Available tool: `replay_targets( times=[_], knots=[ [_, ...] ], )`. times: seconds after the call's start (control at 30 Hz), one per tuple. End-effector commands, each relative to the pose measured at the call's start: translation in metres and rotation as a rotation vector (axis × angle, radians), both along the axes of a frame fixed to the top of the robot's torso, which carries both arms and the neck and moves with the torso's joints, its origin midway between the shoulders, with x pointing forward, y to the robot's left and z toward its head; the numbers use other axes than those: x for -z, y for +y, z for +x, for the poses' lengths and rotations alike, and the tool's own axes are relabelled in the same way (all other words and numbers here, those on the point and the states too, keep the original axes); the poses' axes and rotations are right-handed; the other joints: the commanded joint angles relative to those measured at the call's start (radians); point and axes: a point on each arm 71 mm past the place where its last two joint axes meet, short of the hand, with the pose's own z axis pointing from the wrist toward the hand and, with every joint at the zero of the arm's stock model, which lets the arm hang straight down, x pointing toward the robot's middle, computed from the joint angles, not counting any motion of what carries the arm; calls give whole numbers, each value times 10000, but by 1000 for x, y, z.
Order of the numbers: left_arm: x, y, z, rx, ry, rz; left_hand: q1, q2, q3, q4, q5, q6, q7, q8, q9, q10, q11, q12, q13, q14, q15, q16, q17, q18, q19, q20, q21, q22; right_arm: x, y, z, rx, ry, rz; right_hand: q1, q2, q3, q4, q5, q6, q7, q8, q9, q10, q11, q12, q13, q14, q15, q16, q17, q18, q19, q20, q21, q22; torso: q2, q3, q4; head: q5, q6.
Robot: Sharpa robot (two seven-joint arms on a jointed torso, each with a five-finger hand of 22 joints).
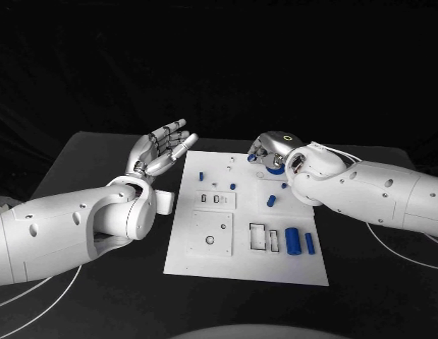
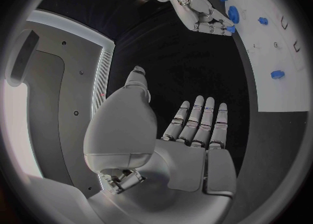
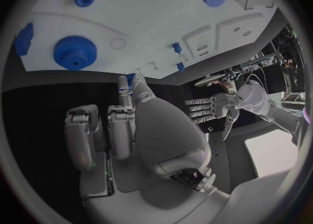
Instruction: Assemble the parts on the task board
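The white task board (image 1: 207, 263) lies in the middle of the black table. A blue gear (image 1: 275, 169) sits at its far right corner, seen also in the right wrist view (image 3: 75, 52). My right hand (image 1: 278, 150) hovers just beyond that gear with its fingers curled, and a small blue part (image 3: 132, 78) seems pinched at its fingertips. My left hand (image 1: 161, 152) is raised off the board's far left edge, fingers straight and spread, holding nothing. A blue cylinder (image 1: 292, 241) and a thin blue bar (image 1: 310, 244) lie near the board's right edge.
Small blue pegs (image 1: 271, 200) stand mid-board, beside rectangular recesses (image 1: 215, 200) and a slotted plate (image 1: 264, 238). The white block by the board's left edge is part of my left wrist. Black table surrounds the board (image 2: 274, 94).
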Motion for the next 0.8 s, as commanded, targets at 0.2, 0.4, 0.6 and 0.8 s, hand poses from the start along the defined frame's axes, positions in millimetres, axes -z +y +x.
replay_targets(
  times=[0.2, 0.4, 0.6, 0.8],
  knots=[
    [-7, -2, -1, 113, -401, -80, 32, 116, 86, -6, -65, 81, 1218, 37, 11, 102, -2, -32, 2, -55, -4, -22, 13, 171, -77, 18, -62, -10, -13, 10, 4, -487, -631, 336, 167, -22, 106, 3, 52, 308, -117, 64, 153, 97, 12, -101, 3, 1037, 72, 56, 2611, -68, 1046, 51, 44, 2627, 202, -17, 4, 35, 184],
    [-10, -3, -1, 125, -445, -111, 34, 122, 91, -6, -68, 90, 1217, 39, 12, 105, -2, -31, 2, -54, -4, -20, 13, 171, -78, 18, -62, -11, -17, 14, 8, -541, -704, 320, 195, -39, 140, 2, 53, 305, -114, 46, 149, 101, 18, -148, 3, 1041, 83, 60, 2630, -68, 1046, 65, 44, 2627, 334, -26, 27, 22, 328],
    [-12, -3, -1, 145, -504, -104, 36, 129, 96, -6, -71, 98, 1217, 41, 13, 107, -2, -31, 2, -53, -5, -19, 13, 171, -79, 17, -61, -11, -17, 17, 10, -548, -725, 284, 216, -56, 166, 1, 54, 302, -114, 31, 146, 101, 20, -186, 2, 1042, 88, 61, 2632, -68, 1046, 74, 44, 2627, 400, -51, 71, 2, 371],
    [-14, -3, -1, 150, -557, -86, 39, 146, 109, -7, -77, 114, 1216, 44, 15, 111, -3, -29, 2, -50, -6, -16, 13, 172, -80, 17, -59, -12, -17, 18, 11, -555, -657, 222, 228, -68, 182, 2, 54, 297, -112, 19, 144, 97, 23, -212, 2, 1042, 90, 61, 2632, -68, 1046, 79, 44, 2627, 441, -70, 91, -8, 412]
  ],
)
